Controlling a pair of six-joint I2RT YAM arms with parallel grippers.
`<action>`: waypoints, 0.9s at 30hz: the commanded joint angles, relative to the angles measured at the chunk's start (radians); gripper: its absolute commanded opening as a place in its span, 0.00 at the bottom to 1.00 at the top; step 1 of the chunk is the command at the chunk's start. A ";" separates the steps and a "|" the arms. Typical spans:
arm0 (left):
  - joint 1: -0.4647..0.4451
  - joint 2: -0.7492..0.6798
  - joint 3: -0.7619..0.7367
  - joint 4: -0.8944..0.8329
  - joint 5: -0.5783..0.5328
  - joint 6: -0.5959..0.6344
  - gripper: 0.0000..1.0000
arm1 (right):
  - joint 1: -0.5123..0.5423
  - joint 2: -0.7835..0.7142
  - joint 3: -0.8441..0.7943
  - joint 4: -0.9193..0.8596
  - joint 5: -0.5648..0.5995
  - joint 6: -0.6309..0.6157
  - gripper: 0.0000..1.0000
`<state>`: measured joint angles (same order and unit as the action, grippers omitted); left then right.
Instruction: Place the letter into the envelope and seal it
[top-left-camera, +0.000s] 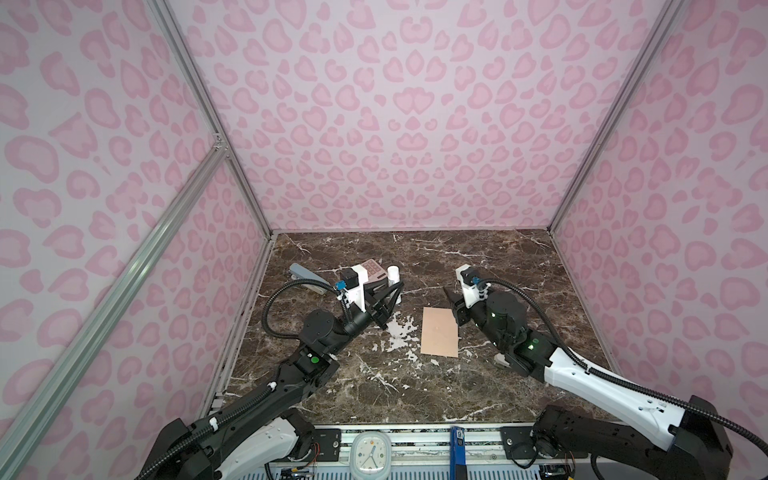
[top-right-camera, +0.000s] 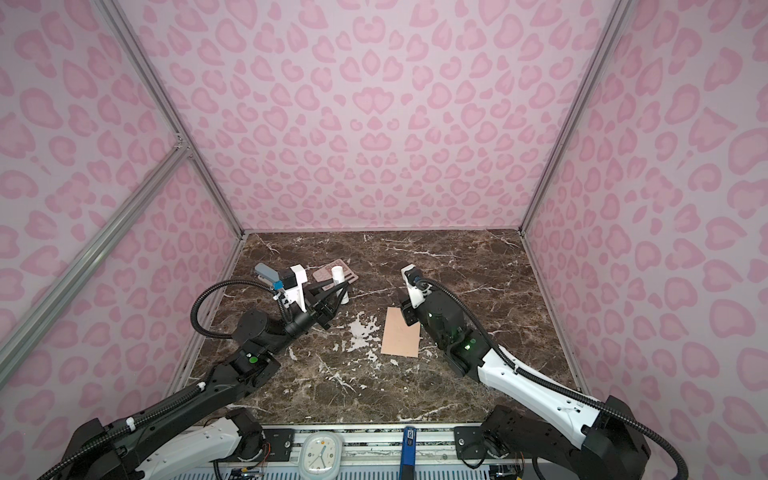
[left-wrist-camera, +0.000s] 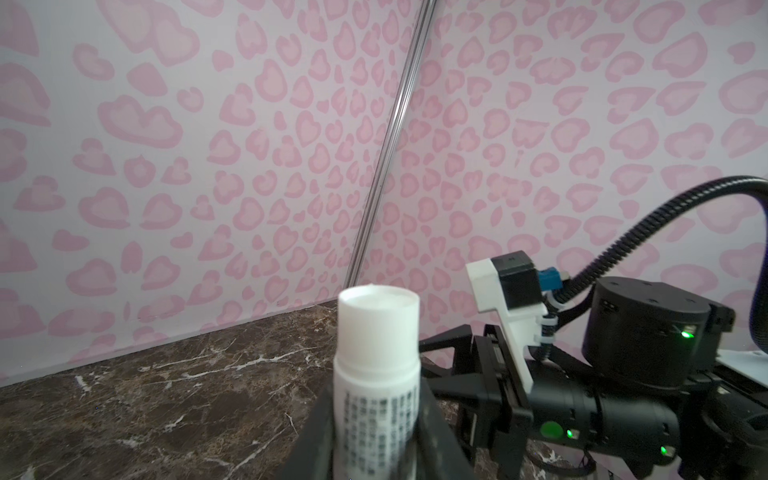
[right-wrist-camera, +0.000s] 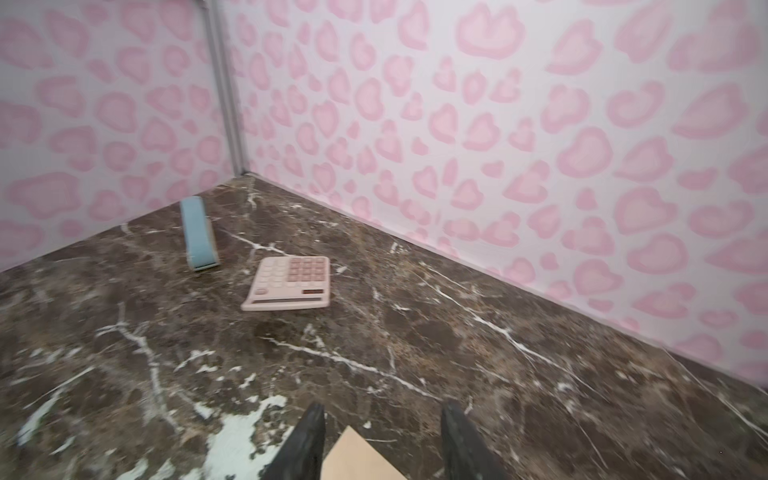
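Note:
The peach-tan envelope lies flat on the marble table, right of centre, as a plain rectangle with no flap standing up. My right gripper hovers open over its far right corner, with nothing between the fingers. My left gripper is shut on a white glue stick, held upright at the back left, apart from the envelope. The letter is not visible in any view.
A pink calculator lies at the back left behind my left gripper. A blue-grey stapler sits near the left wall. Pink patterned walls close three sides. A small clock rests on the front rail.

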<state>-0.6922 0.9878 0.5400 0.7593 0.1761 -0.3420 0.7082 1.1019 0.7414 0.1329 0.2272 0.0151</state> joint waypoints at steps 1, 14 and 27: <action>-0.003 0.022 0.008 -0.029 0.027 0.016 0.04 | -0.072 0.072 0.104 -0.221 0.102 0.196 0.48; -0.167 0.140 0.008 -0.209 -0.131 0.177 0.04 | -0.252 0.646 0.658 -0.929 0.013 0.524 0.46; -0.198 0.186 -0.034 -0.196 -0.181 0.199 0.04 | -0.308 0.864 0.773 -1.022 -0.033 0.547 0.46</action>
<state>-0.8883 1.1706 0.5114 0.5259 0.0036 -0.1539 0.4030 1.9469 1.5055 -0.8551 0.2073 0.5476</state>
